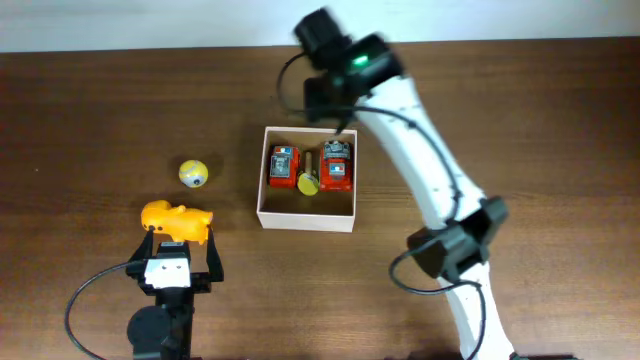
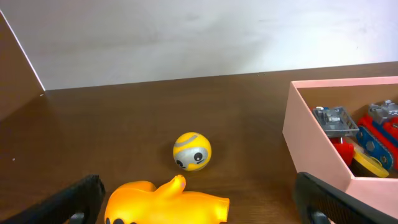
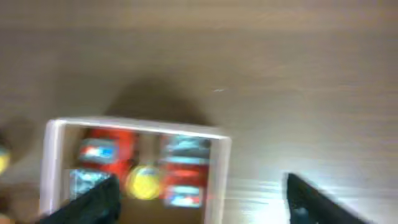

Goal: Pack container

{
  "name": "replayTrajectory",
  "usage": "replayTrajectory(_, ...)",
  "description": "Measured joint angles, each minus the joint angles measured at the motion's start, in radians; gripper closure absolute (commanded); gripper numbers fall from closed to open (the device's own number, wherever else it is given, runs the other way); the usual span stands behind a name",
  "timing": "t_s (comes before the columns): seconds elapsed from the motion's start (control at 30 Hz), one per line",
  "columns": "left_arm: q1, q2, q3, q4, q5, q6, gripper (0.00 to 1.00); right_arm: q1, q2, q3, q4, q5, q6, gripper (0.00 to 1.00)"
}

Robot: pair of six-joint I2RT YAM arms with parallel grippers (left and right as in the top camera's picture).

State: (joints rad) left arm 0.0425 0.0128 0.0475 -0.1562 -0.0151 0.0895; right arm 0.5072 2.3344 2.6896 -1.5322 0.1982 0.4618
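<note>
Container (image 1: 305,207) sits mid-table and holds two red toys (image 1: 283,166) plus a yellow disc (image 1: 308,184). Yellow ball (image 1: 194,174) and yellow animal toy (image 1: 177,220) lie outside, not yet packed. Left gripper (image 1: 180,248) is spread wide and empty at the animal toy. Right gripper (image 3: 196,199) is spread and empty above the container.

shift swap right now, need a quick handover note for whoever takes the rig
Left claw: open, empty, at the yellow animal toy.
Right claw: open, empty, above the container.
Done: two red toys and a yellow piece lie in the container.
Left: the animal toy and the yellow ball, both on the table on the left arm's side.
</note>
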Motion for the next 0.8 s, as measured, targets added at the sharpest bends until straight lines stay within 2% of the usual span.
replayTrajectory(0.07,0.000,0.000,0.000,0.000,0.000,0.000,0.01,-0.061,-0.025,0.026,-0.051,0.045,-0.002,0.00)
replayTrajectory(0.4,0.000,0.000,0.000,0.000,0.000,0.000,0.01,-0.369,-0.040,-0.001,-0.111,0.131,-0.026,0.01)
replayTrajectory(0.8,0.000,0.000,0.000,0.000,0.000,0.000,0.01,-0.466,-0.040,-0.153,-0.092,0.122,-0.029,0.01)
